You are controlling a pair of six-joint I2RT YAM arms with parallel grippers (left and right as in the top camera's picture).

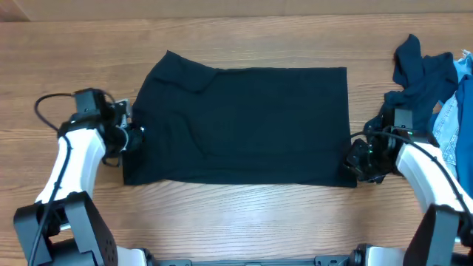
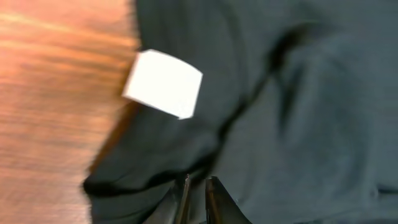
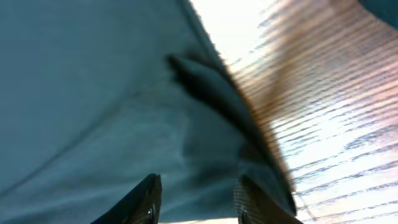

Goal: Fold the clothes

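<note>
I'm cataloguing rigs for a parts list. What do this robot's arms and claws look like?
The left arm and right arm have smooth white rounded links with black joint housings. A thin black cable loops loose by the left wrist. The left claw and right claw have two dark tapered fingers each. No markings are legible.

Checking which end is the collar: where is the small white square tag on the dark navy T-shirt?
Left wrist view: the small white tag lies at the dark navy T-shirt's left edge, next to the wooden table, just ahead of the left gripper.
</note>
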